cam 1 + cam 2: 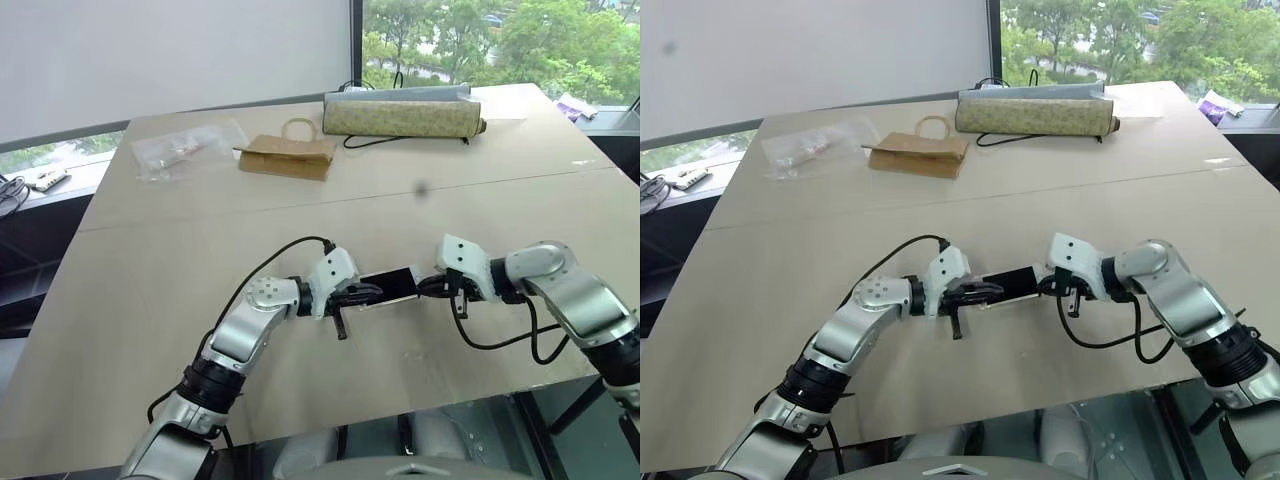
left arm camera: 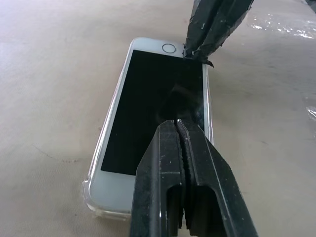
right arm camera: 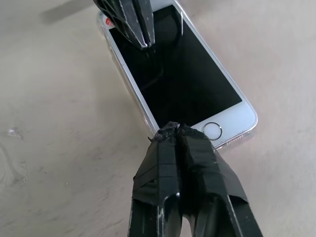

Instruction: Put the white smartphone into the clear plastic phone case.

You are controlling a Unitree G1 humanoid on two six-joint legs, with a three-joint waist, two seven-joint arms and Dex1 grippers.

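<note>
On the wide pale wooden desk (image 1: 150, 300), the slim white smartphone with black screen (image 2: 153, 108) lies face up, seated in the transparent thin plastic phone case (image 2: 91, 195). The left gripper (image 2: 178, 124) and right gripper (image 3: 170, 129), jaws pressed together and empty, rest their tips at opposite ends of the phone.

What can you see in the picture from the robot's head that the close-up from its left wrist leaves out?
Head view alone: a brown paper bag, a patterned roll and a clear plastic bag at the table's far end. Left wrist close-up alone: the clear case rimming the phone, its round button. Both: the white phone and both shut grippers, left and right, at its ends.
</note>
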